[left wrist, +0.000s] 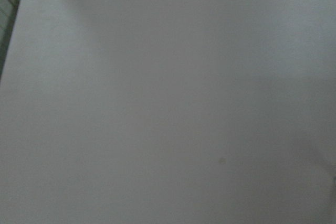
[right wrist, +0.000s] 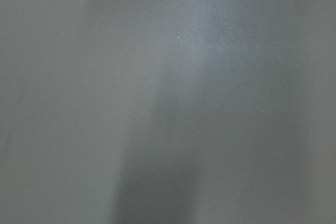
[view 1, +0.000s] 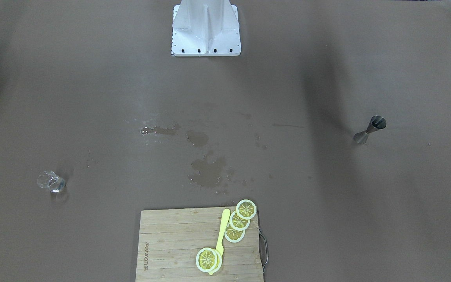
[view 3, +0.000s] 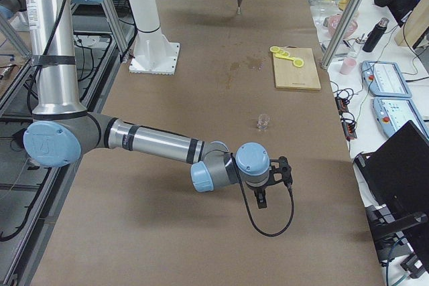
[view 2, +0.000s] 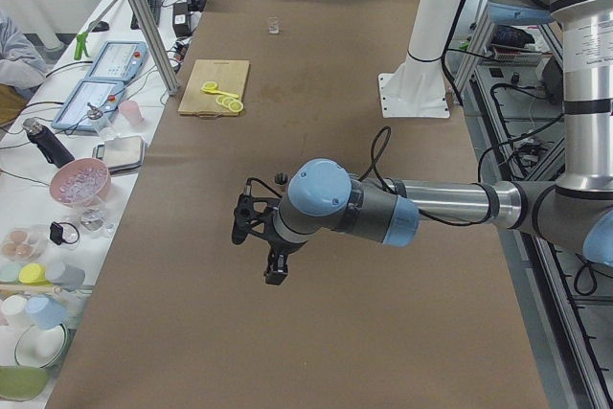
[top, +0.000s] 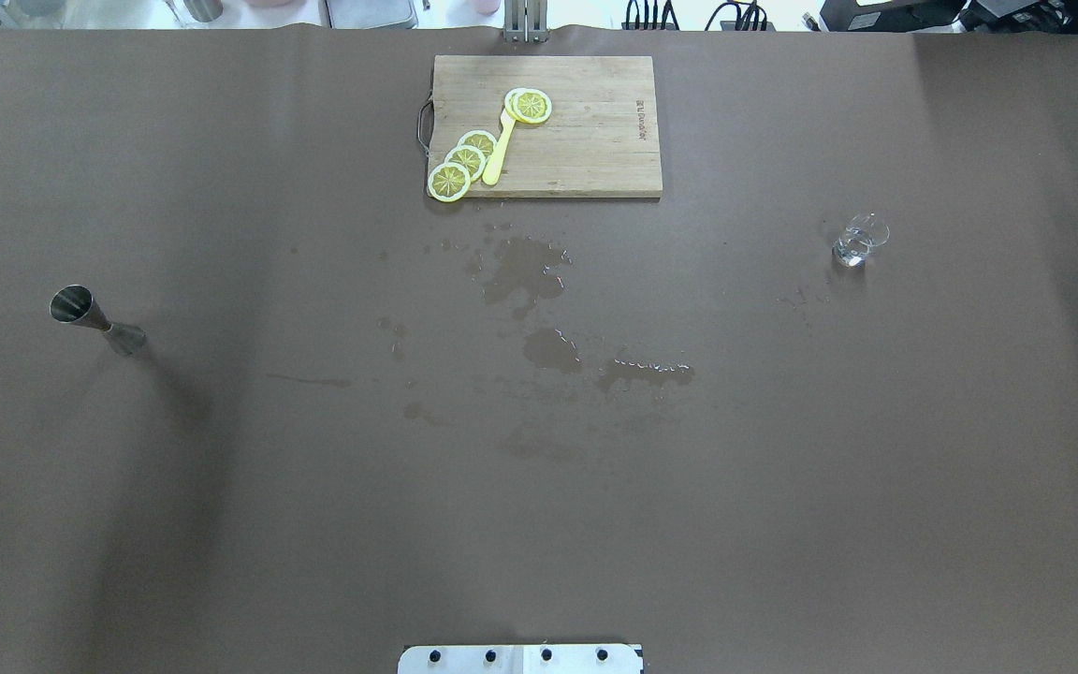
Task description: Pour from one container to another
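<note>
A metal jigger (top: 94,320) is set upright on the brown surface (top: 221,524), far out on the robot's left side. A small clear glass (top: 860,241) is placed well apart from it on the robot's right side, and it is seen upright in the right side view. Between the two, near the middle of the surface, wet patches (top: 525,276) are spread. Beyond them, at the edge farthest from the robot, a wooden cutting board (top: 595,140) is laid with lemon slices (top: 464,164) and a yellow knife (top: 498,154) on it.

The right gripper (view 3: 285,170) is held above the surface near the glass, towards the table's end, apart from it and not touching. The left gripper (view 2: 245,222) is held above bare surface at the opposite end; how near the jigger it is cannot be told. Both grippers are shown only in the side views, and their jaws are wide apart. Only blurred surface is given by both wrist views.
</note>
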`<state>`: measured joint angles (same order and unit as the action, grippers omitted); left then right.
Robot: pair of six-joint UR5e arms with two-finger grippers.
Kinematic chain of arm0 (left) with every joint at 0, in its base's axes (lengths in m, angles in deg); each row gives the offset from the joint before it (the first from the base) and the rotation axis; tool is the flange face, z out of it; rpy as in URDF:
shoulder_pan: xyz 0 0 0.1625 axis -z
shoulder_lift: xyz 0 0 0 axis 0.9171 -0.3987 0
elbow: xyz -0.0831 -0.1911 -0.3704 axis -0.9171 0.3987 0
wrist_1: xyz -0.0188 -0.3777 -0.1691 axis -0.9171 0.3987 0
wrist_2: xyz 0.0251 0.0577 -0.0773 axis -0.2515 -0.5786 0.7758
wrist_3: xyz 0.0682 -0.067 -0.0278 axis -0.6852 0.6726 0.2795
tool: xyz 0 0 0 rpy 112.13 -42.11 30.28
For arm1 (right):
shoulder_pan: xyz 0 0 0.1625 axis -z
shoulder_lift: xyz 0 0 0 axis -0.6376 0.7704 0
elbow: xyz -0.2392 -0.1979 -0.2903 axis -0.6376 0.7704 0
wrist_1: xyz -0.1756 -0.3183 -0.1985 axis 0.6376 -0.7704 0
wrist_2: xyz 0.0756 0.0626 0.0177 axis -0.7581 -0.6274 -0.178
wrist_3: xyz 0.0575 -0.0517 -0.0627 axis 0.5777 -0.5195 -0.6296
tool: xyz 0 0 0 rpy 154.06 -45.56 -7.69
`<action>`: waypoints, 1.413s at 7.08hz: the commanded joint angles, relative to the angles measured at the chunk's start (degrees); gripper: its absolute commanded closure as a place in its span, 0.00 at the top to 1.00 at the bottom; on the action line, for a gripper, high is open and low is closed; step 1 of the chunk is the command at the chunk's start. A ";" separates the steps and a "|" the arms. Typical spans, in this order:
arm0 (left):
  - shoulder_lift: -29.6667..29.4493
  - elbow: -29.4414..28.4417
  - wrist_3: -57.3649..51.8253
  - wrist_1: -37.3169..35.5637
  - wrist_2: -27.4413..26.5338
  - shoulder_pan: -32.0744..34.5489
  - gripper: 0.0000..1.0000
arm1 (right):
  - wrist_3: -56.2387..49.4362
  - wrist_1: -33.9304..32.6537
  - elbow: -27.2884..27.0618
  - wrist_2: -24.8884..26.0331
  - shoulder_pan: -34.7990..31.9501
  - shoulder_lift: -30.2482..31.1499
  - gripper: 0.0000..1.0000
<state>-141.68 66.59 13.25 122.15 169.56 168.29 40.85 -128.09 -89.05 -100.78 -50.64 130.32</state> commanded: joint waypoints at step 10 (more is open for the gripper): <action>10.89 -8.70 4.70 71.06 -36.84 -36.34 0.99 | 0.19 42.00 9.12 -9.83 16.40 -4.89 1.00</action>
<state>-132.23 59.24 17.78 187.66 141.19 139.01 41.01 -94.16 -82.45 -111.24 -37.05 125.96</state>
